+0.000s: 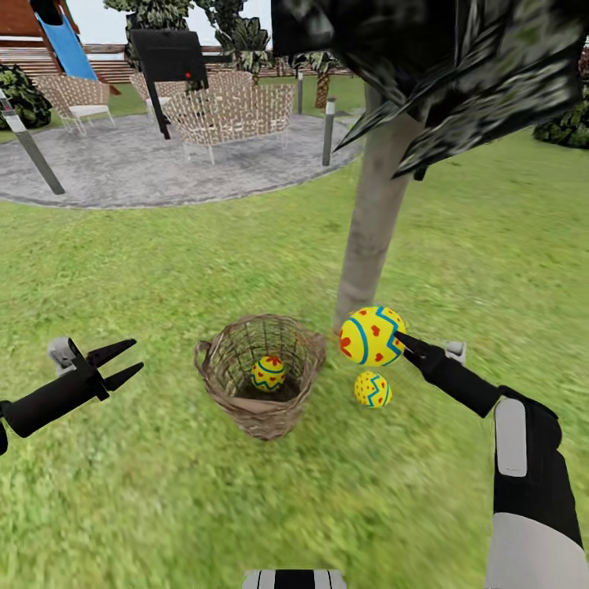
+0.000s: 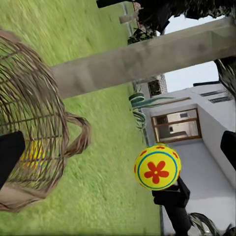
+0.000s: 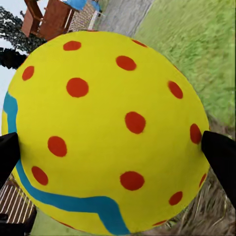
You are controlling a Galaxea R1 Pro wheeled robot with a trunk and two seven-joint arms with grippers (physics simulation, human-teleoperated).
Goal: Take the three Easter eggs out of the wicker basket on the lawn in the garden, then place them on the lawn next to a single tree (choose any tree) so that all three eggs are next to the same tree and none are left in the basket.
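On the lawn [image 1: 164,270] in my head view, the basket [image 1: 260,376] sits beside the tree [image 1: 372,221] with one egg [image 1: 269,372] inside; a second egg [image 1: 372,389] lies on the grass near the trunk. My right gripper [image 1: 398,337] clasps the third egg [image 1: 372,335] in the air above it. My left gripper [image 1: 123,364] hangs spread apart, empty. The left wrist view shows that raised egg [image 2: 157,167] past the basket [image 2: 34,132]. In the right wrist view, the egg [image 3: 105,132] sits between both fingers [image 3: 221,157].
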